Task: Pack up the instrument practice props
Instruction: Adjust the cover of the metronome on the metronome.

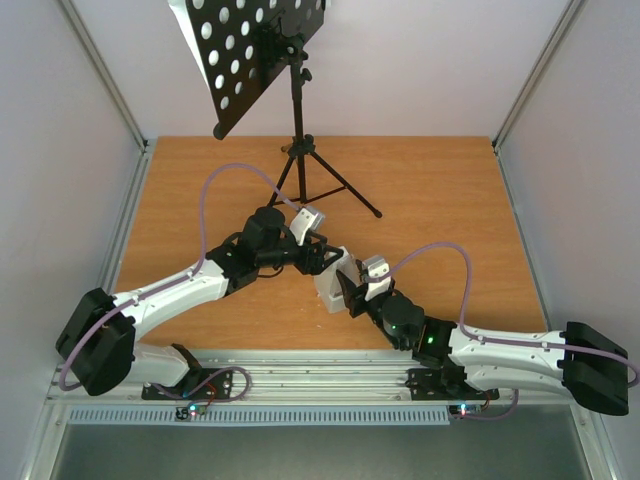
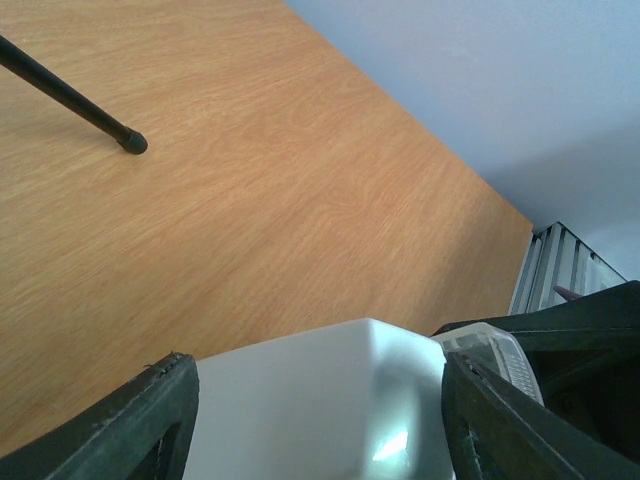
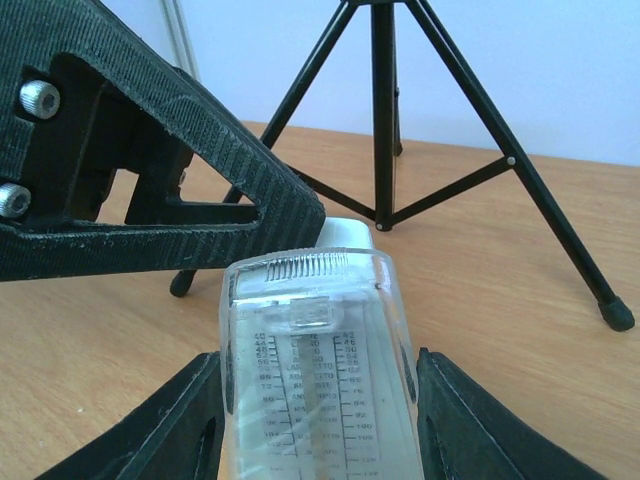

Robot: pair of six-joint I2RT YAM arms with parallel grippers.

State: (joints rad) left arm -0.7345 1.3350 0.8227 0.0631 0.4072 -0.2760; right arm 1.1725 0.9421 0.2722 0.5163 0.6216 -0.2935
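Observation:
The black music stand (image 1: 295,100) stands at the back of the table, its holed desk (image 1: 250,50) tilted, with the white sheet (image 1: 188,28) showing behind its left edge. The white metronome (image 1: 330,285) is held up over the table's front middle, between both grippers. My left gripper (image 1: 325,262) is shut on its white body (image 2: 320,400), a finger against each side. My right gripper (image 1: 352,292) is shut on the metronome's clear front cover (image 3: 315,350), which bears a printed tempo scale. The left gripper's finger (image 3: 150,200) crosses the right wrist view above the cover.
The stand's tripod legs (image 3: 383,120) spread just behind the metronome; one leg tip (image 2: 130,143) rests on the wooden table (image 1: 440,200). White walls enclose the table on three sides. A metal rail (image 1: 300,375) runs along the near edge.

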